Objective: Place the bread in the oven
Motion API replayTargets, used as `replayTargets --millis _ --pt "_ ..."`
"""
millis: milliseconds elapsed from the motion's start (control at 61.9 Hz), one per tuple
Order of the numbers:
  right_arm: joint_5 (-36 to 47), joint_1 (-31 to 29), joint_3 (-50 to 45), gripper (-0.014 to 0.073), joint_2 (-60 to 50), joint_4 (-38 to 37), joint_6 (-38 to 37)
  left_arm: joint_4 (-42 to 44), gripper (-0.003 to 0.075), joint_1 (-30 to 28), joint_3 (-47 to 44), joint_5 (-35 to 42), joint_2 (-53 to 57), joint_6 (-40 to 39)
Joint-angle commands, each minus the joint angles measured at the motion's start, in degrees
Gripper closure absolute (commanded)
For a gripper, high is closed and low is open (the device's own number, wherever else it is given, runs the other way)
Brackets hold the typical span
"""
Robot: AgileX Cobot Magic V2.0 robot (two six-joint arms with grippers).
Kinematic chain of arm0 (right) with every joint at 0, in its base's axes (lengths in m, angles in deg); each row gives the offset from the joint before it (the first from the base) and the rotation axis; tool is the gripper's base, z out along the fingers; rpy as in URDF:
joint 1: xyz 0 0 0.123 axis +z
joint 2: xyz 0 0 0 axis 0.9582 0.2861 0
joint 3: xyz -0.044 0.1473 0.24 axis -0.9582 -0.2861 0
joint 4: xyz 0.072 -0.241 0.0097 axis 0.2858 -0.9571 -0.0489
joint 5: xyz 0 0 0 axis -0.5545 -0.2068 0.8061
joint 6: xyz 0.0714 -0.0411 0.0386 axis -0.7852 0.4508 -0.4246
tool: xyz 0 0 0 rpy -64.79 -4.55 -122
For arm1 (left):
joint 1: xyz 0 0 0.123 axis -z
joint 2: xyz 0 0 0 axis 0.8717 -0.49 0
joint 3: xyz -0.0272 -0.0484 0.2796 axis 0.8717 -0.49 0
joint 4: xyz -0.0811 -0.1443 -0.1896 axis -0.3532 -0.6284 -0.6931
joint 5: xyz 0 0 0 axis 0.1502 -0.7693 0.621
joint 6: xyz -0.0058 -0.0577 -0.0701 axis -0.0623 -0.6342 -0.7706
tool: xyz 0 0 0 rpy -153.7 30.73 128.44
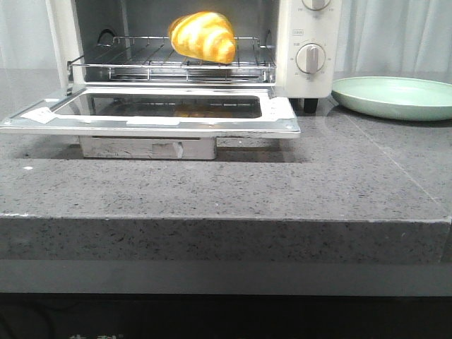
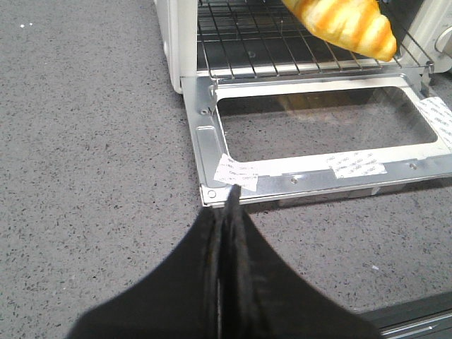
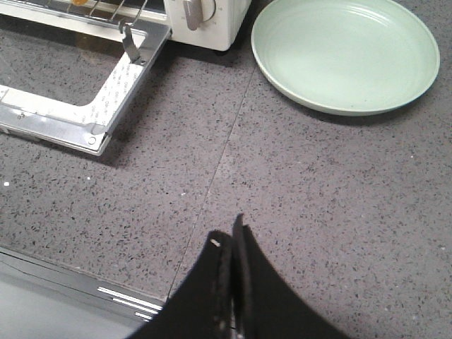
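The bread (image 1: 203, 35), a glossy golden roll with orange-brown stripes, lies on the wire rack (image 1: 141, 56) inside the cream-white oven (image 1: 311, 42). The oven's glass door (image 1: 155, 113) is folded down flat and open. The bread also shows in the left wrist view (image 2: 346, 25) on the rack. My left gripper (image 2: 231, 205) is shut and empty, above the counter just in front of the door's left corner. My right gripper (image 3: 232, 236) is shut and empty, above bare counter near the front edge, well apart from the oven. Neither gripper shows in the front view.
A pale green round plate (image 1: 395, 97) sits on the grey stone counter right of the oven; it also shows in the right wrist view (image 3: 346, 53). The oven's knobs (image 1: 311, 58) face forward. The counter's front edge (image 1: 226, 220) runs across the front view.
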Motion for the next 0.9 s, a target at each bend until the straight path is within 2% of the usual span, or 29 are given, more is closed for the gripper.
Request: replayTargets --millis 0,210,356,646,889 --pt "3.6 -0.3 1.5 0.0711 -0.3 -0.5 0.1 -0.3 0.0738 -0.1 1.6 3.9 0.1 -0.5" --pt "3.6 -0.3 1.5 0.0711 -0.3 -0.5 0.1 -0.4 0.0738 -0.1 0.8 4.7 1.4 -0.5" --pt "3.6 -0.3 1.5 0.0711 -0.3 -0.5 0.1 -0.4 0.0738 -2.9 -4.1 7.8 8.1 -0.5" --pt "3.6 -0.3 1.5 0.0711 -0.3 -0.5 0.1 -0.5 0.0738 -11.9 -26.9 29.0 27.6 -0.5" --pt "3.6 -0.3 1.5 0.0711 -0.3 -0.5 0.1 -0.9 0.0738 -13.3 -39.3 36.8 35.6 -0.5"
